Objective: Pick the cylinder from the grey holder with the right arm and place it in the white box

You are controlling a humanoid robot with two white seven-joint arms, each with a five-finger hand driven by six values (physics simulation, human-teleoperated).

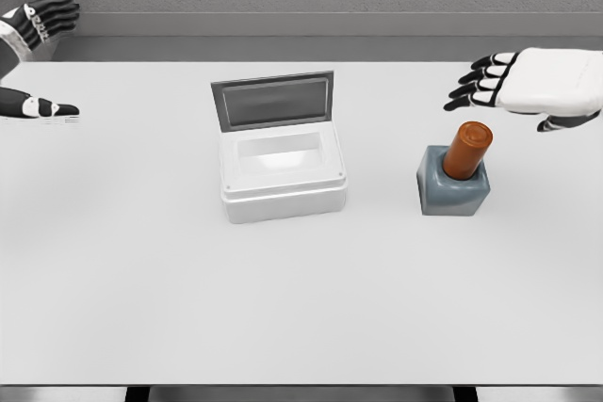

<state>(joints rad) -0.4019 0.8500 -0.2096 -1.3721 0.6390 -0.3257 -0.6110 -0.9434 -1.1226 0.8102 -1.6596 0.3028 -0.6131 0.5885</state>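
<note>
Wide white tabletop [301, 308] under a grey back wall. Near the middle, a white rectangular box [283, 181] with its grey hinged lid [273, 101] standing upright at the far edge, hollow inside exposed. To the right of the box, well apart from it, a blue-grey block-shaped holder [453, 192] carrying a rust-orange cylinder [468, 150], seated in the holder's top socket and leaning slightly to the right. Above and just right of the cylinder, a white right hand [528, 87] with black fingers [476, 84], hovering clear of the cylinder, palm down, fingers extended and slightly spread toward the left, thumb at the lower right, gripping nothing. At the far left edge, a left hand [33, 63], only partly in frame: dark fingers [52, 16] above, thumb [42, 107] below, wide gap between, relaxed and holding nothing.
</note>
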